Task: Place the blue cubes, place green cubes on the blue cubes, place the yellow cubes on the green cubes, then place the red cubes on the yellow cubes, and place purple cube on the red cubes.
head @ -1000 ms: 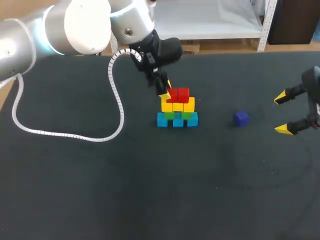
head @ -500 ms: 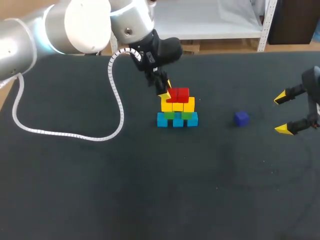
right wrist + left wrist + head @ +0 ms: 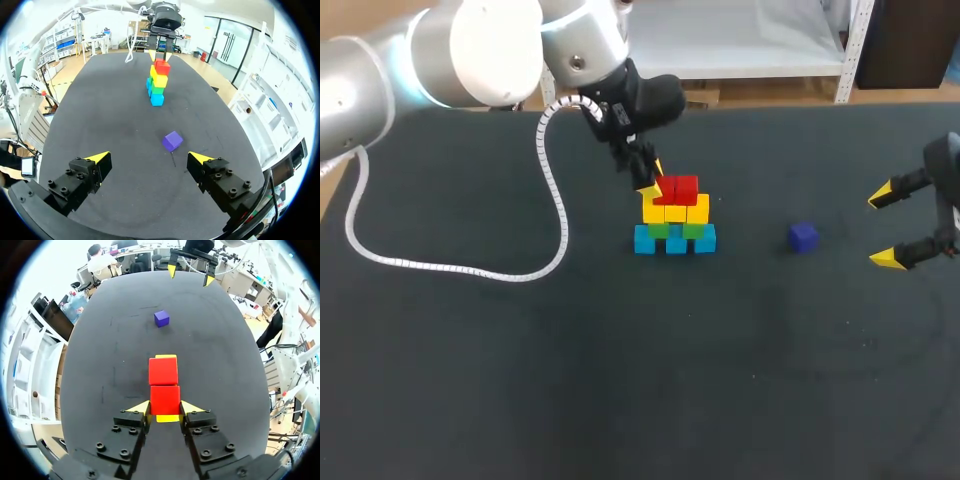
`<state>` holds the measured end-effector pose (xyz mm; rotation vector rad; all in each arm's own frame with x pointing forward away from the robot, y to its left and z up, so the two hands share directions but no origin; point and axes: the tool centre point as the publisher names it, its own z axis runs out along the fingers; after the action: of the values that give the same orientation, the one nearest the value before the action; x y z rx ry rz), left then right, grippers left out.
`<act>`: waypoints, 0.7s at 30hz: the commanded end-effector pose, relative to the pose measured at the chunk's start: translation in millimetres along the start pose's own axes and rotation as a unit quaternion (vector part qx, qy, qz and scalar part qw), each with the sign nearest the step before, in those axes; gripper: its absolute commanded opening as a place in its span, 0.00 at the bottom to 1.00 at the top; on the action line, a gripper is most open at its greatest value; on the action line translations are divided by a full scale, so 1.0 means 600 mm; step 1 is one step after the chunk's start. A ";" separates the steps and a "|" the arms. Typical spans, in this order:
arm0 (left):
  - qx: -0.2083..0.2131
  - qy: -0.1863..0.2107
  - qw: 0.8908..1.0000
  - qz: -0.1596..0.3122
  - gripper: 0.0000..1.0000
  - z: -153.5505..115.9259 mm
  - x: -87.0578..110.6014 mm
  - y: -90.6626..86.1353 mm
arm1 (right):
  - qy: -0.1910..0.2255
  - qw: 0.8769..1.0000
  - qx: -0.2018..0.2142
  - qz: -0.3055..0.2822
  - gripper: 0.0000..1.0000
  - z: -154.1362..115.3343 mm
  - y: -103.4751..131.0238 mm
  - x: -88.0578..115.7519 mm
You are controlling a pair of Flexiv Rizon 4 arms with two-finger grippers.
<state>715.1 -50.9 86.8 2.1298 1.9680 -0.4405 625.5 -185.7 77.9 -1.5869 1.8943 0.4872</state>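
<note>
Cubes by count, from the head view: three blue cubes (image 3: 675, 241) in the bottom row, two green cubes (image 3: 660, 231) showing above them, three yellow cubes (image 3: 676, 211) over those, two red cubes (image 3: 677, 188) on top, and one purple cube (image 3: 803, 237). The stack stands near the middle of the surface (image 3: 620, 380), a dark, matte sheet. The purple cube sits alone on that surface, well apart from the stack on its right-arm side.

The left end effector (image 3: 165, 407) is at the top of the stack. In its wrist view both yellow tips press against opposite sides of the nearer red cube (image 3: 165, 399), so it is closed on that cube. The second red one sits just ahead, touching it.

The right end effector (image 3: 150, 159) hangs near the surface's right edge with its fingers spread wide and nothing held. The purple cube lies ahead of it, untouched.

A white coiled cable (image 3: 450, 268) from the left arm loops across the surface.
</note>
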 end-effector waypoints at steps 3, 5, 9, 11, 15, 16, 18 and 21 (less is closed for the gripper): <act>0.004 0.003 1.000 0.000 0.42 0.000 -0.001 0.006 | -0.002 1.000 -0.001 0.000 1.00 0.002 -0.002 0.001; 0.004 0.004 1.000 0.000 0.46 0.000 -0.001 0.006 | -0.002 1.000 -0.001 0.000 1.00 0.002 -0.002 0.001; 0.005 0.005 1.000 -0.001 0.56 0.000 -0.001 0.006 | -0.002 1.000 -0.001 0.000 1.00 0.002 -0.002 0.001; 0.004 0.005 1.000 -0.002 0.65 0.000 -0.001 0.007 | -0.002 1.000 -0.001 0.000 1.00 0.002 -0.002 0.001; 0.003 0.005 1.000 -0.003 0.81 -0.002 -0.001 0.008 | -0.002 1.000 -0.001 0.000 1.00 0.002 -0.002 0.001; 0.002 0.004 1.000 -0.004 0.91 -0.004 0.000 0.008 | -0.002 1.000 -0.001 0.000 1.00 0.002 -0.002 0.001; -0.002 0.001 1.000 -0.008 1.00 -0.009 0.002 0.009 | -0.002 1.000 -0.001 0.000 1.00 0.002 -0.002 0.001; -0.009 -0.020 1.000 -0.013 1.00 -0.025 0.009 0.009 | -0.002 1.000 -0.001 0.000 1.00 0.002 -0.002 0.001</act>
<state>723.0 -50.7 94.6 2.0890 1.9906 -0.4469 625.5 -185.7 77.9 -1.5869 1.8943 0.4872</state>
